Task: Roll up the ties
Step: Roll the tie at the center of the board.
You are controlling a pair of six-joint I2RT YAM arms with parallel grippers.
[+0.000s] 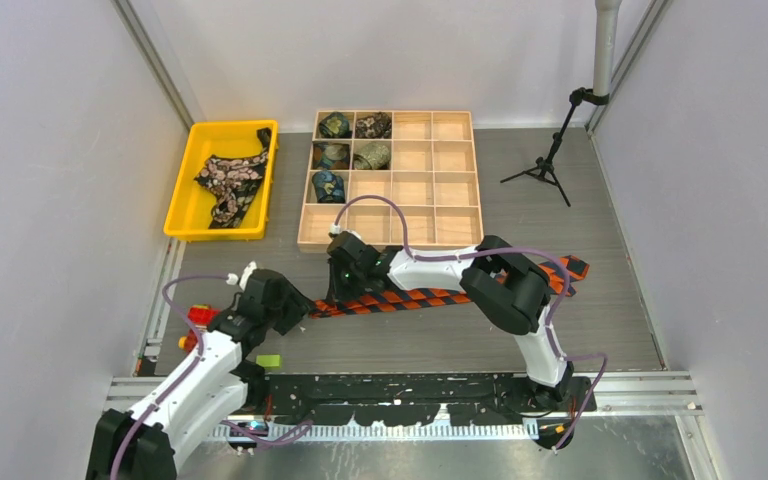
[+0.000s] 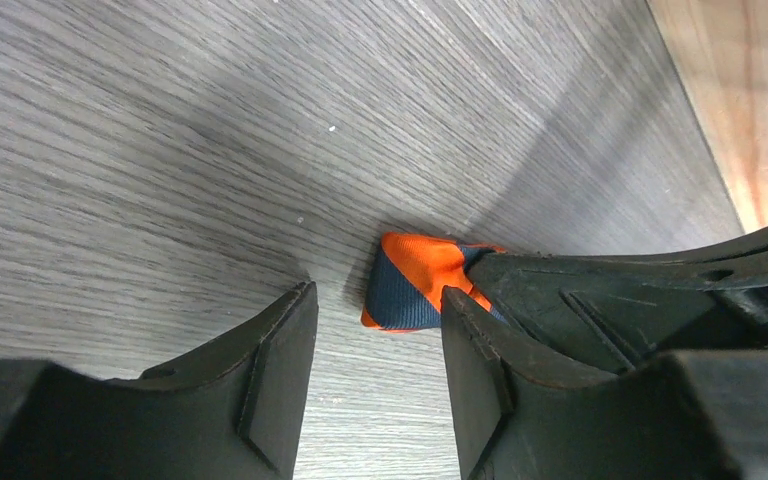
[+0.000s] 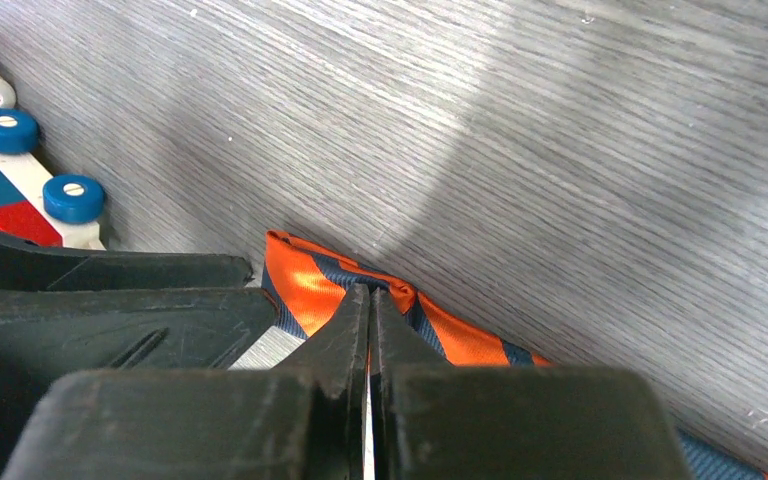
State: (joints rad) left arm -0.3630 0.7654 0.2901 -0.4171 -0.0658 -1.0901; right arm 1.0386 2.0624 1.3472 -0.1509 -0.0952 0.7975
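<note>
right claw (image 3: 370,300) clenched on striped tie (image 3: 305,285) near its end; left claw (image 2: 378,320) released, fingers apart at the tip.

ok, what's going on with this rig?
Tie rolling. The right gripper is shut on one end of the striped tie, which lies stretched out on the table. The left gripper is open beside that tip. Five rolled ties sit in the wooden tray; a flowered tie lies in the yellow bin.
</note>
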